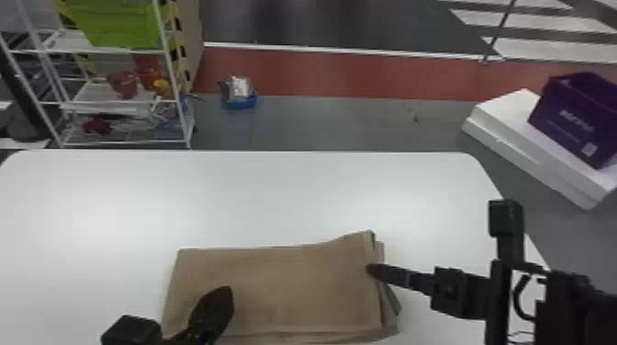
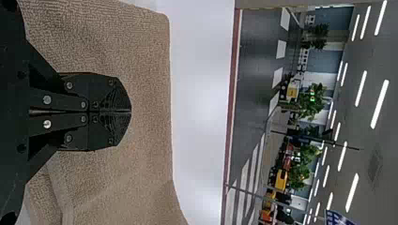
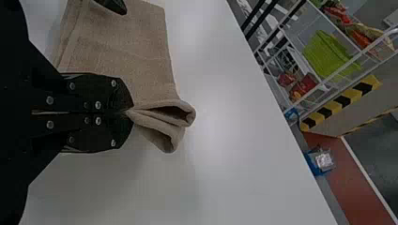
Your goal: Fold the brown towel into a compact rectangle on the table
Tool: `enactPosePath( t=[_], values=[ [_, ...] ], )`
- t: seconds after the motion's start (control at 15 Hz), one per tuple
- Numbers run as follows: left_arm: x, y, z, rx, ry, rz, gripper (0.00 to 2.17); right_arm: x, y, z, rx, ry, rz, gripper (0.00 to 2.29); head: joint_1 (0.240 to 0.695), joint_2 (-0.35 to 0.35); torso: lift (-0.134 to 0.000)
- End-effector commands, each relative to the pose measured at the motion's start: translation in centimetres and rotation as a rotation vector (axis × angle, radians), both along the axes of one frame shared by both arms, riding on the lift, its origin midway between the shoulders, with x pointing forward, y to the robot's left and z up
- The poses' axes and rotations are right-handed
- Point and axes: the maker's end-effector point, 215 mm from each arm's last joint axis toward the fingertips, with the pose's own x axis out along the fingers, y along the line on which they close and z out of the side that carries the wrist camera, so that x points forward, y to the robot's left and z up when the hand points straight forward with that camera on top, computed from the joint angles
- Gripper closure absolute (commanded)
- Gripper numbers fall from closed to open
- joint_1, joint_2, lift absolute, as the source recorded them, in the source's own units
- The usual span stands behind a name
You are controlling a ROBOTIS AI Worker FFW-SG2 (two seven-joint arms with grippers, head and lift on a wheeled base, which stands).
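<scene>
Presently, brown towel (image 1: 284,280): folded into a wide, layered rectangle on the table (image 1: 275,197), lower middle of the head view; its upper edge rises toward the right, and the layers stick out unevenly at the right end.
Left gripper (image 1: 225,293): over the towel's left part, bottom of the head view left of centre; in the left wrist view its two fingers (image 2: 112,96) are pressed together, with the ribbed brown cloth behind them.
Right gripper (image 1: 371,269): at the towel's right end, reaching in from the right edge of the head view; in the right wrist view its fingers are clamped on the cloth, with two rounded folds bulging beside the tips.
White rack (image 1: 98,102): upper left of the head view, with a green bin (image 1: 117,25) on it.
Purple box (image 1: 574,119): upper right, on a white slab (image 1: 509,114).
Blue tray (image 1: 239,103): on the floor, upper part, left of centre.
</scene>
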Motion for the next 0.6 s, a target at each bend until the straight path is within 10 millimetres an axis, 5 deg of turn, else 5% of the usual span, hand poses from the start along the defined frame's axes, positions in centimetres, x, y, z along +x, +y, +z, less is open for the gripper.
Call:
enactPosePath(
  t=[0.0,0.27,0.53],
  values=[
    [-0.1,-0.3,-0.1,-0.002,0.003,-0.004,1.52,-0.4,2.0,2.1,0.033,-0.045,0.049,1.48,0.695,-0.087,-0.124],
    [-0.5,-1.8,-0.7,-0.01,0.014,-0.031,1.52,-1.2,6.2,3.4,0.062,-0.067,0.139,1.48,0.695,-0.052,-0.124],
    [-1.6,-5.5,-0.3,-0.073,0.023,-0.109,1.52,-2.3,10.4,3.3,0.051,-0.062,0.22,1.48,0.695,-0.014,-0.124]
  ],
)
